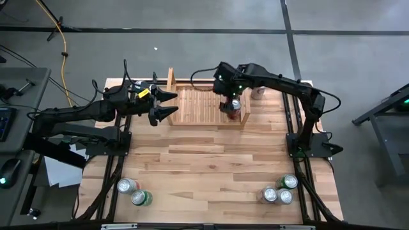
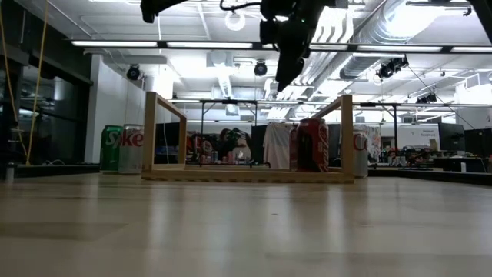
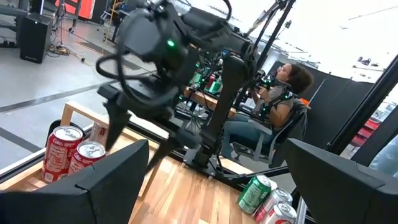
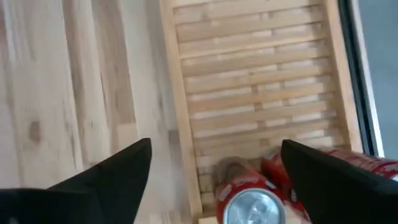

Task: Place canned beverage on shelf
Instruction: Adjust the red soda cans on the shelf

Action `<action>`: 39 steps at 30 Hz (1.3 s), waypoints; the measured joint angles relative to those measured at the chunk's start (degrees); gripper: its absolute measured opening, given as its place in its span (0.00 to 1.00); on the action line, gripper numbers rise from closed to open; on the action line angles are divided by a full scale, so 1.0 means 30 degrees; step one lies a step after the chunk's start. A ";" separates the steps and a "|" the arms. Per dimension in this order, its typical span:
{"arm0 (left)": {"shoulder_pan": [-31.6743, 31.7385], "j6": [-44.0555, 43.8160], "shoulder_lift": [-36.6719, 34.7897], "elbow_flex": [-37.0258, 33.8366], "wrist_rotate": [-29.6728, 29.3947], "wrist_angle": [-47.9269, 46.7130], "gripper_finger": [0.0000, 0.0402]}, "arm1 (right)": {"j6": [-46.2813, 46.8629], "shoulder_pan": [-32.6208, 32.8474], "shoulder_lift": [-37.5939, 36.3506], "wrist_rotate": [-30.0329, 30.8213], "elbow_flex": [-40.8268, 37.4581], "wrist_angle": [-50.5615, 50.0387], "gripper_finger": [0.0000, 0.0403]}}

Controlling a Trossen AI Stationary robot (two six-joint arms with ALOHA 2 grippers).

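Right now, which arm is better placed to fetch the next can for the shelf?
Probably the left: its open tool hangs free beside the shelf, while the right tool sits open over the red can there.

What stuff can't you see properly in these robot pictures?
- High view: the red cans on the shelf are partly hidden beneath the right gripper; their count is unclear.
- Low view: both arms are cut off by the top edge.
- Right wrist view: a second red can is cut off by the edge and a finger.
- High view: the can beyond the shelf is partly hidden by the right arm.
- High view: labels on the front cans are too small.
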 joint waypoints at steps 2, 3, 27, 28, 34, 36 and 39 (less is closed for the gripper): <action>0.0000 0.0000 0.0000 0.0001 0.0000 -0.0054 0.91 | 0.0003 0.0415 0.0000 0.0695 -0.0428 0.0035 0.78; 0.0000 0.0000 0.0000 -0.0001 0.0000 -0.0064 0.91 | -0.0002 0.0586 0.0000 0.0890 -0.0752 0.0116 0.74; -0.0007 0.0018 0.0066 -0.0009 0.0000 -0.0114 0.91 | 0.0573 0.1255 0.0015 0.5129 -0.5394 0.0728 0.01; -0.0007 0.0016 0.0066 -0.0009 0.0000 -0.0119 0.91 | 0.0571 0.1220 0.0015 0.5264 -0.5391 0.0704 0.00; -0.0007 0.0000 0.0066 -0.0009 0.0000 -0.0102 0.91 | 0.0690 0.1118 0.0015 0.5259 -0.5274 0.0582 0.00; -0.0007 0.0000 0.0066 -0.0009 0.0000 -0.0109 0.91 | 0.0687 0.1133 0.0022 0.4838 -0.4691 0.0546 0.00; -0.0005 0.0000 0.0066 -0.0009 -0.0002 -0.0102 0.91 | 0.0556 0.1118 0.0022 0.4761 -0.3261 0.1449 0.00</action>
